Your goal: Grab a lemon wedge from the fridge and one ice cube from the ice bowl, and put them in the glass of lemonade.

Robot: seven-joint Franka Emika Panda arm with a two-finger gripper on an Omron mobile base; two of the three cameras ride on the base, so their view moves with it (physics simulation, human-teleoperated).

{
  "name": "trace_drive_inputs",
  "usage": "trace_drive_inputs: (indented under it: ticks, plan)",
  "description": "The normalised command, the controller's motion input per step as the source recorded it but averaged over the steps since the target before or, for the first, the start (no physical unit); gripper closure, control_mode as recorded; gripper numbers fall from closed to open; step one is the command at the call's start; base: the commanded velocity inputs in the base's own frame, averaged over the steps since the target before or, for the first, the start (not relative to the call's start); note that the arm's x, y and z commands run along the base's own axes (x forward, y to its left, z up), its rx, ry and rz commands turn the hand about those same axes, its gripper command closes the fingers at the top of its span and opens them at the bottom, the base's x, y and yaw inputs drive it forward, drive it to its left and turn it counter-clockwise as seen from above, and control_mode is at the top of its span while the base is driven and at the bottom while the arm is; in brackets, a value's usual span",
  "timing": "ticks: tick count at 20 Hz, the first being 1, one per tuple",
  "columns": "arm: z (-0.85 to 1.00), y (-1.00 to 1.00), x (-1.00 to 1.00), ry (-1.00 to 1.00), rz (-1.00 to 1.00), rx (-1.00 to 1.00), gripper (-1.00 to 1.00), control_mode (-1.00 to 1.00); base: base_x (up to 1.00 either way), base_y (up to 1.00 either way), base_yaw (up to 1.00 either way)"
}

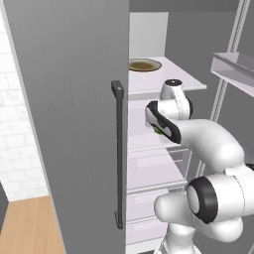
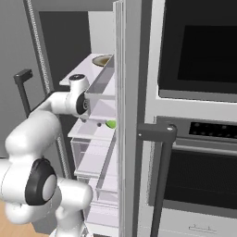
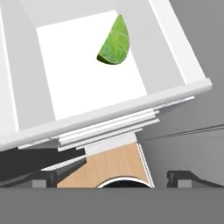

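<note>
The fridge (image 1: 74, 124) stands open, and my arm reaches in over a middle white shelf (image 3: 78, 74). The lemon wedge (image 3: 114, 43), yellow-green with a pointed tip, lies on that shelf; it also peeks out past my hand (image 1: 158, 131) and beside the door edge (image 2: 111, 124). My gripper (image 3: 116, 179) is open with nothing between its fingers. It hovers short of the wedge, apart from it, near the shelf's front lip. The ice cube, the ice bowl and the glass of lemonade are out of view.
A brown-rimmed flat dish (image 1: 144, 65) sits on the shelf above. The fridge's door bin (image 2: 99, 90) hangs close to my wrist. Clear drawers (image 1: 156, 171) lie below the shelf. The black-fronted oven (image 2: 203, 46) stands to the right.
</note>
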Motion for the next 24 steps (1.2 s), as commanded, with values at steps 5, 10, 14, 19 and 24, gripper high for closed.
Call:
trace_drive_inputs:
  ticks: [5,10,14,19,24]
  plan:
    - [-0.83,0.00,0.19,0.04,0.00,0.00,-1.00,-1.00,0.00,0.00,0.00]
    - [-0.36,0.00,0.08,0.00,0.00,0.00,-1.00,-1.00,0.00,0.00,0.00]
    - [0.00,-0.01,0.33,-0.01,0.00,0.00,-1.00,-1.00,0.00,0.00,0.00]
    - [0.08,-0.03,0.84,0.00,0.00,0.00,-1.00,-1.00,0.00,0.00,0.00]
    - [-0.19,-0.17,0.31,-0.02,0.00,0.00,-1.00,-1.00,0.00,0.00,0.00]
